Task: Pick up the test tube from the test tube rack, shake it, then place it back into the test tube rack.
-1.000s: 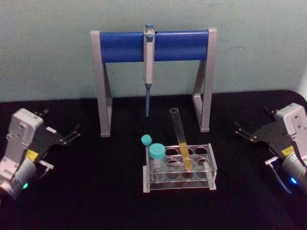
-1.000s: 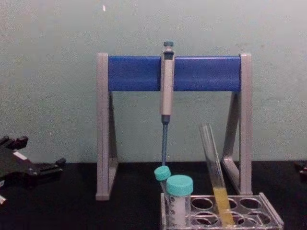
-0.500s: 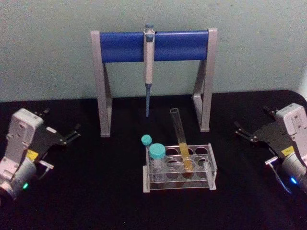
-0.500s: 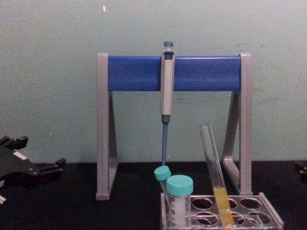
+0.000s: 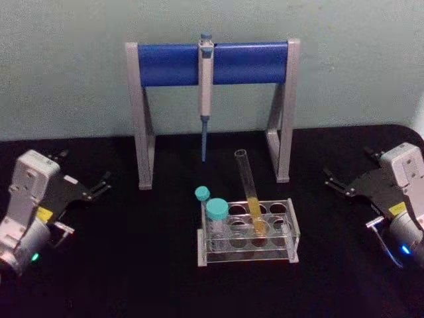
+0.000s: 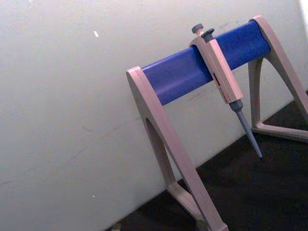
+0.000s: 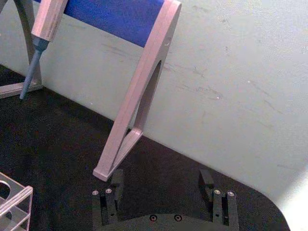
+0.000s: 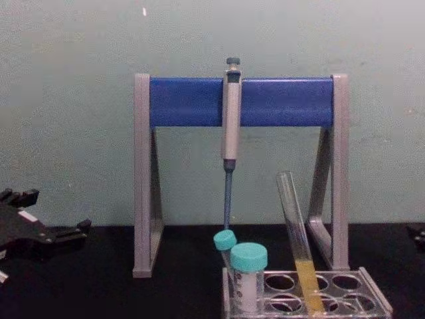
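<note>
The test tube (image 5: 248, 185) leans in the test tube rack (image 5: 293, 232) at lower centre of the head view, untouched. The right gripper (image 5: 346, 167) sits at the right edge and the left gripper (image 5: 83, 169) at the left edge — both spread wide, holding nothing. The right looks better placed: it should close on the bare glass above the yellow liquid, matching the tilt — away from the teal-capped vials (image 5: 216, 211).

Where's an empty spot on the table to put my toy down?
Bare black tabletop lies between the open left tool and the low clear plastic rack, and again between that rack and the open right tool. It is crowded at the rack, where teal-capped vials and the long glass tube stand.
</note>
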Controlling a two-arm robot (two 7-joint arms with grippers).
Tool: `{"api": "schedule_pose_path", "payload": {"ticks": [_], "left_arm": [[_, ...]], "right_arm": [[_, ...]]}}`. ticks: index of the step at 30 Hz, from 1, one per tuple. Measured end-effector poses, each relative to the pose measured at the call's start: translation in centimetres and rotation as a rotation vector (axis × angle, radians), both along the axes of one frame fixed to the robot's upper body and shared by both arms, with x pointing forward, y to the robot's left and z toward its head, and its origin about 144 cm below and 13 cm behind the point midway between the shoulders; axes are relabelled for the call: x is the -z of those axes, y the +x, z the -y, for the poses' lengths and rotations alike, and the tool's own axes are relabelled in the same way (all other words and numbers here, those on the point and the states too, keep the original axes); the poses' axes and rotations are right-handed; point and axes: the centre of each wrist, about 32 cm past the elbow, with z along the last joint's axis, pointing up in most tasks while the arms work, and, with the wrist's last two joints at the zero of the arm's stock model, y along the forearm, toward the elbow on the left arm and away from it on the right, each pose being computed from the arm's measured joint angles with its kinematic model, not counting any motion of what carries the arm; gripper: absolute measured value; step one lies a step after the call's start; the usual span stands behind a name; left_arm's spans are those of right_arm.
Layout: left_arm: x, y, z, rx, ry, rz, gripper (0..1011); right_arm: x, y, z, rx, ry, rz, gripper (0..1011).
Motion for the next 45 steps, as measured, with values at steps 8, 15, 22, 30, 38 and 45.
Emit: {"api": "schedule_pose_path", "payload": {"ticks": [8,15,22,30,38,45], "left_arm": [[0.0,0.0,0.0,0.000,0.000,0.000,1001],[0.0,0.0,0.0,0.000,0.000,0.000,1001],[0.0,0.0,0.0,0.000,0.000,0.000,1001],[0.0,0.0,0.0,0.000,0.000,0.000,1001],[0.0,0.0,0.0,0.000,0.000,0.000,1001],[0.0,0.0,0.0,0.000,0.000,0.000,1001]], "right_arm": [[0.1,-0.2,0.1,0.005,0.048,0.030,1000],[0.4,-0.7,0.4,-0.028,0.138,0.097,1000],[0.1,-0.8,0.2,-0.118,0.163,0.124,1000],[-0.3,-0.4,-0.9,-0.293,0.166,0.125,1000],[-1.1,0.0,-2.0,-0.430,0.179,0.090,1000],[-1.6,0.8,-3.2,-0.514,0.188,0.043,1000]]}}
